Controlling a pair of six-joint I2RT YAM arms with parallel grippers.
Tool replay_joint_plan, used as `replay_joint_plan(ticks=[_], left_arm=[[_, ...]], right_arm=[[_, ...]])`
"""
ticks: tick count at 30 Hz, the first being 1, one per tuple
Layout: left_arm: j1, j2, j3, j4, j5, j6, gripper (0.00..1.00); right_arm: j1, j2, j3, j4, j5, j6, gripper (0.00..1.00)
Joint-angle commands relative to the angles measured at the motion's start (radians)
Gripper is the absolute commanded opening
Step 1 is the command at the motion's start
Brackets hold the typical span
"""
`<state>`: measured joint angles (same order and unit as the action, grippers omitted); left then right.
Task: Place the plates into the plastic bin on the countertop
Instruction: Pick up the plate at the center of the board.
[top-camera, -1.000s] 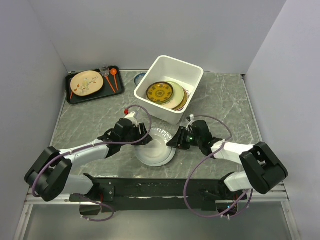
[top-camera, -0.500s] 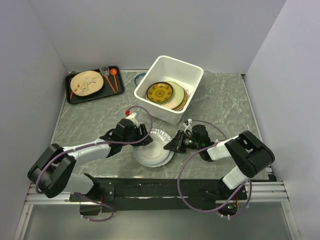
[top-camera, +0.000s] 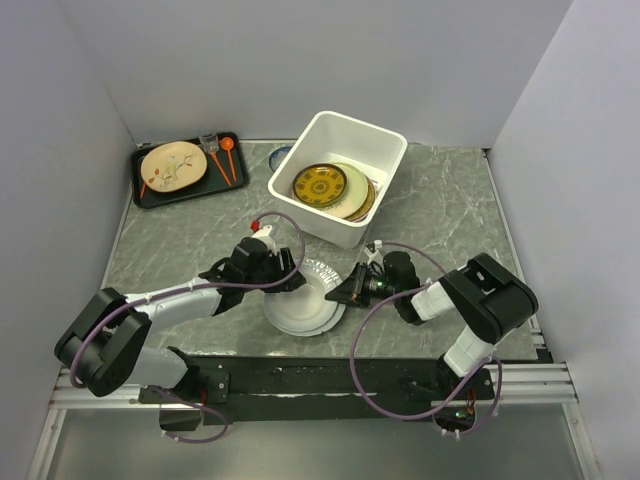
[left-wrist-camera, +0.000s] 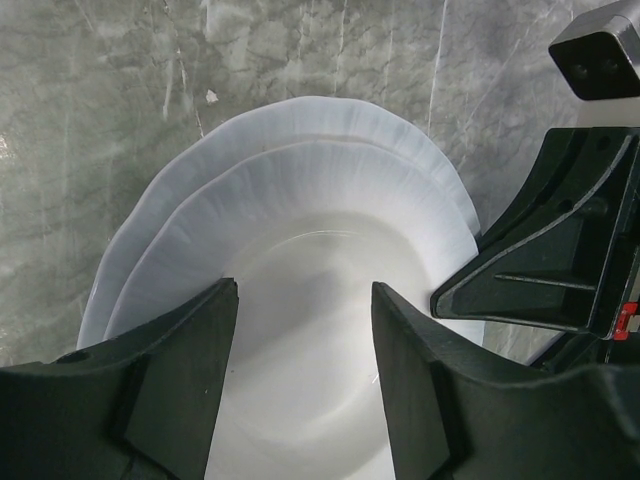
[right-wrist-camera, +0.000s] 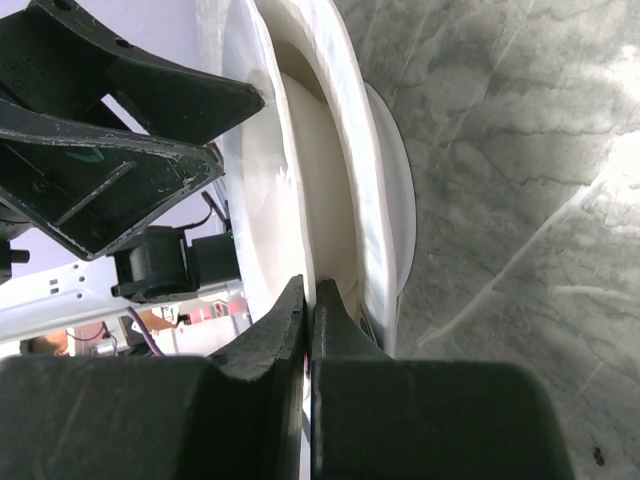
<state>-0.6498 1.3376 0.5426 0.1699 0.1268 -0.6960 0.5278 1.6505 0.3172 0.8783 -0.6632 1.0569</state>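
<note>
A stack of white plates lies on the countertop near the front, with a grey patterned rim showing under it. My right gripper is shut on the right rim of the top white plate, which stands tilted off the lower plate. My left gripper is open, its fingers spread over the bowl of that top plate without gripping it. The white plastic bin stands behind and holds a patterned yellow plate on top of other plates.
A flat black tray at the back left holds a cream twig-pattern plate and orange utensils. A small blue-rimmed dish sits left of the bin. Grey walls close in three sides.
The white plate stack has slid slightly left and toward the front. The right gripper followed it and the right arm's elbow swung in closer. The left gripper has barely moved.
</note>
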Motion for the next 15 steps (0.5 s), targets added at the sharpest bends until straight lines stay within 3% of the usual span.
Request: replay_joint_plan(ticks=[1,15], left_arm=[[-0.002,-0.014,0.022,0.008,0.004,0.01,0.63],[-0.002,-0.159,0.059,-0.11,-0.088,0.032,0.73]], right_arm=[[0.011,-0.018,-0.047,-0.082,0.037,-0.047,0.0],[0.009,-0.135,0.011,-0.234,0.047,-0.103,0.0]])
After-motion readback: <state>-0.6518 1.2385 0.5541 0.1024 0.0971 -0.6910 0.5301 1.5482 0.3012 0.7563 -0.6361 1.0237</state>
